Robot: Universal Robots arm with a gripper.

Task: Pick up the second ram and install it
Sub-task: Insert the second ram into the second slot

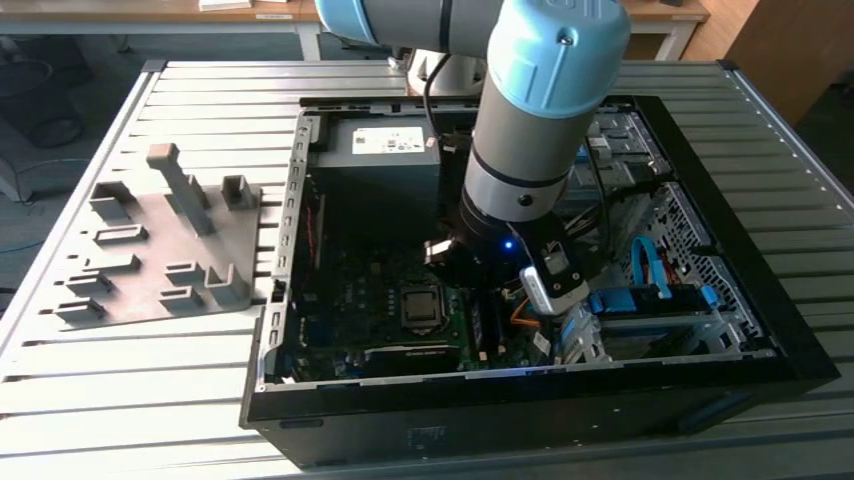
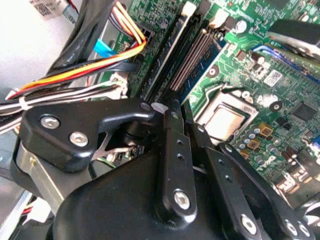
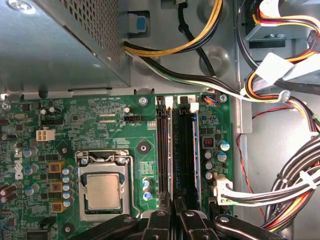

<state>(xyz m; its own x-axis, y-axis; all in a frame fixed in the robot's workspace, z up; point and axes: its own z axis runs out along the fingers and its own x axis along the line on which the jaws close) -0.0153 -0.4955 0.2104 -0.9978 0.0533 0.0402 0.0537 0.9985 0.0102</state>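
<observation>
- At the exterior view's left, your grey plastic fixture (image 1: 160,250) sits on the ribbed metal bench (image 1: 80,380). Its matte upright posts and low blocks carry no stick, so I judge the pick-up done.
- The open black computer case (image 1: 534,420) stands right of it, with the silvery perforated sheet-metal power-supply box (image 3: 55,40) at its far end.
- On the glossy green motherboard (image 3: 90,115) you see the square bright-metal processor socket (image 3: 102,190), and right of it the long, narrow black memory slots (image 3: 162,150) with white end clips.
- The second ram (image 3: 184,150), a thin flat dark strip seen edge-on, lies in line with the slots right of the socket.
- Your end effector (image 3: 175,202) has its black bolted fingers drawn close together, seemingly pinching the stick's top edge.
- Whether the stick is fully seated cannot be told, so I would count the install as underway, not finished.
- Further right run smooth bundled cables (image 3: 280,100) in yellow, orange, black and white.
</observation>
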